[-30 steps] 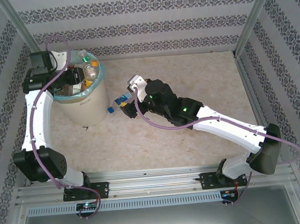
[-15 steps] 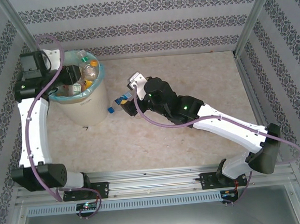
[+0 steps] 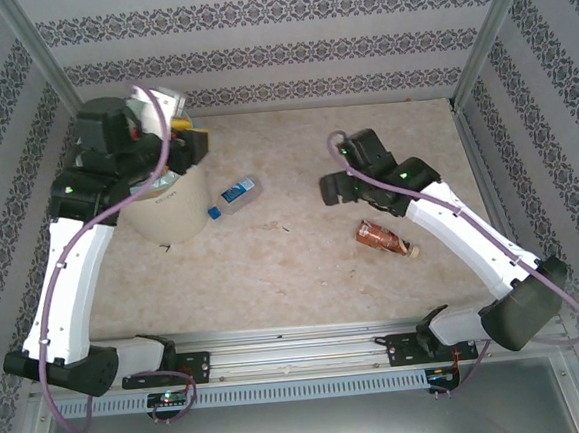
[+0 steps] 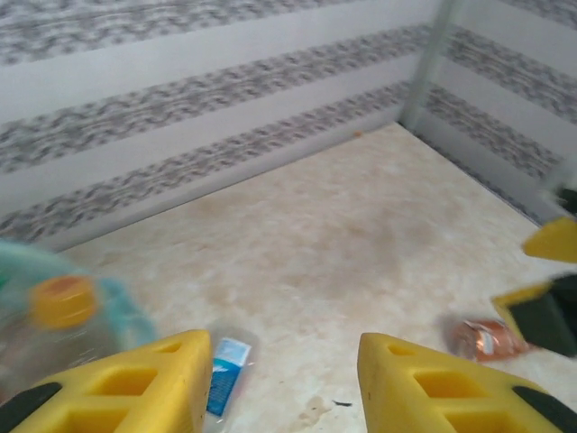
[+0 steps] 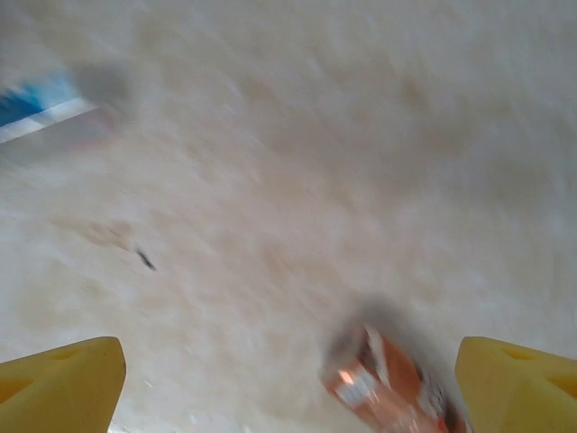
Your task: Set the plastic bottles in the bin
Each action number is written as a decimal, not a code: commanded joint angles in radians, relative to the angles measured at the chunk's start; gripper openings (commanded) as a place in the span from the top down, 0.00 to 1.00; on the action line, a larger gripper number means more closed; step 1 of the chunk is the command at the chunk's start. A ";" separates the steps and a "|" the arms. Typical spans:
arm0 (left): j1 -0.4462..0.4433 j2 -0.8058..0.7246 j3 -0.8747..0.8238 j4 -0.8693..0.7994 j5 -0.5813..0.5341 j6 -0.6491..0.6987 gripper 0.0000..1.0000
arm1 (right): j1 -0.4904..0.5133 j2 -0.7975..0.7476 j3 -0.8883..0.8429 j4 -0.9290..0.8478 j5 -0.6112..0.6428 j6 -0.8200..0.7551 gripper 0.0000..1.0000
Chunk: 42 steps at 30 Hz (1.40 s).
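- Brown bottle (image 3: pixel 384 237): lies on its side on the tabletop (image 3: pixel 304 275), nearest my bases and well apart from the bin. I judge this to be the next pick-up. My wrist should turn until the fingers cross the bottle's long axis, then come straight down over mid-body so that it cannot roll out.
- Right pincer (image 5: pixel 290 383): fingers stand wide apart with nothing between them. It hovers above the tabletop, with the brown bottle just inside the right finger. That view is blurred, so the cap end is uncertain, and I should centre before closing.
- Right arm: stretched forward and bent inward at the elbow, with the wrist pitched down toward the tabletop.
- Blue-labelled bottle (image 3: pixel 234 194): lies on the tabletop just beside the bin, and is also left to collect.
- Bin (image 3: pixel 174 218): stands at the far left, its teal liner over the rim. An orange-capped bottle (image 4: pixel 61 302) rests inside.
- Left pincer (image 4: pixel 279 388): fingers are apart and empty, poised above the bin's right rim.
- Left arm: rises steeply from its base and arches over the bin.
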 commanded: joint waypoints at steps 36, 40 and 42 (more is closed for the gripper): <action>-0.207 0.185 -0.092 0.150 0.052 0.040 0.44 | -0.132 0.373 -0.129 -0.066 -0.068 -0.128 0.42; -0.208 0.159 -0.098 0.204 0.027 0.005 0.42 | -0.138 0.247 -0.113 -0.078 -0.114 -0.102 0.44; -0.205 0.146 -0.103 0.233 0.035 -0.020 0.40 | -0.142 0.170 -0.094 -0.064 -0.172 -0.088 0.44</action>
